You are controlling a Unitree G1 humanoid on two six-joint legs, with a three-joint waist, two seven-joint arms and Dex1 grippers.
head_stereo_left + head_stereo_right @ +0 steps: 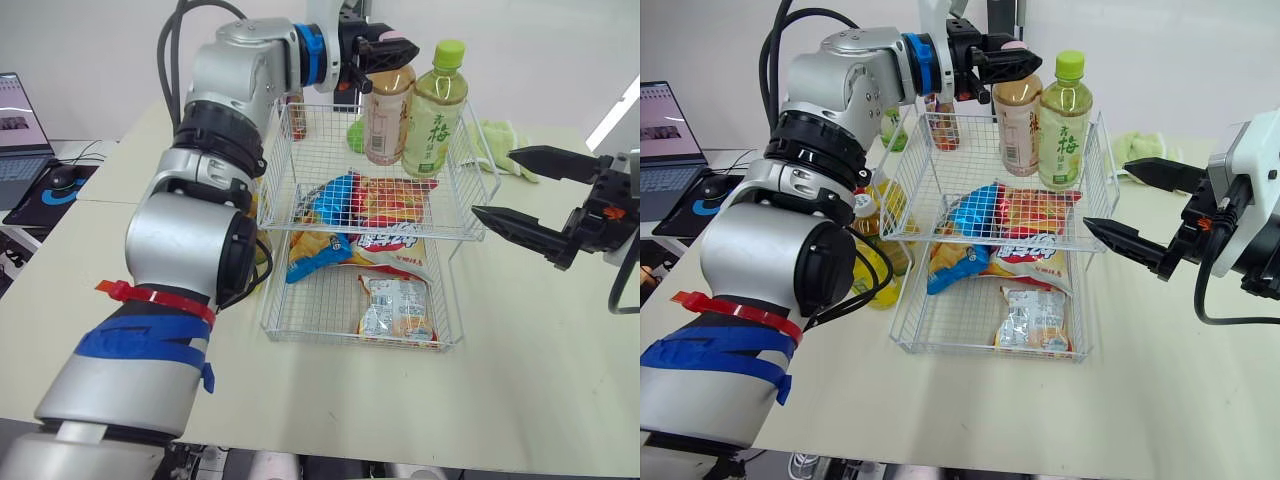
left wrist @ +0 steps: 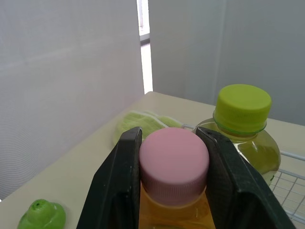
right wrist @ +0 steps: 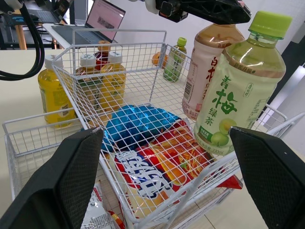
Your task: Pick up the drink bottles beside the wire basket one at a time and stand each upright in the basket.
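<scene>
Your left gripper (image 2: 167, 137) is clamped on the pink cap (image 2: 174, 164) of the tea bottle (image 1: 388, 115). It stands upright in the upper tier of the wire basket (image 1: 474, 190), just beside the green tea bottle (image 1: 434, 115). Your right gripper (image 1: 494, 182) hangs spread apart, right of the basket. The yellow bottles (image 1: 876, 235) stand at its left side.

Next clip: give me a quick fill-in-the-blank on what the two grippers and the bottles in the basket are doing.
1. The left gripper is shut on the ____ cap of the tea bottle.
2. The second bottle, standing beside it in the wire basket, has a ____ cap.
3. The right gripper, beside the basket, is ____.

Missing words: pink; green; open.
</scene>
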